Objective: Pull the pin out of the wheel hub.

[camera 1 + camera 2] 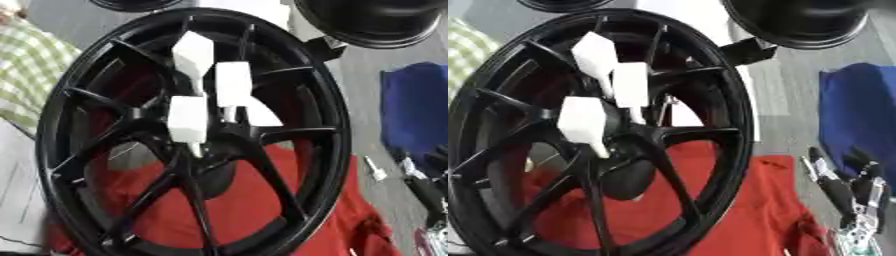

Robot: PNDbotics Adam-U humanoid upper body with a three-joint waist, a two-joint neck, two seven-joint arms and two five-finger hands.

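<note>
A black spoked wheel hub (188, 135) stands tilted across most of the view. Three white block-shaped pins sit near its centre: an upper pin (193, 54), a middle pin (233, 83) and a lower pin (187, 120) whose thin tip points down at the hub's middle. My right hand (846, 187) shows at the lower right, well clear of the hub. Its black and silver fingers point up, relaxed, and hold nothing. My left hand is out of sight.
A red cloth (262, 210) lies under and behind the hub. A blue cloth (855, 110) lies at the right. A second black wheel (376, 22) sits at the top right. Green checked fabric (26, 70) shows at the left edge.
</note>
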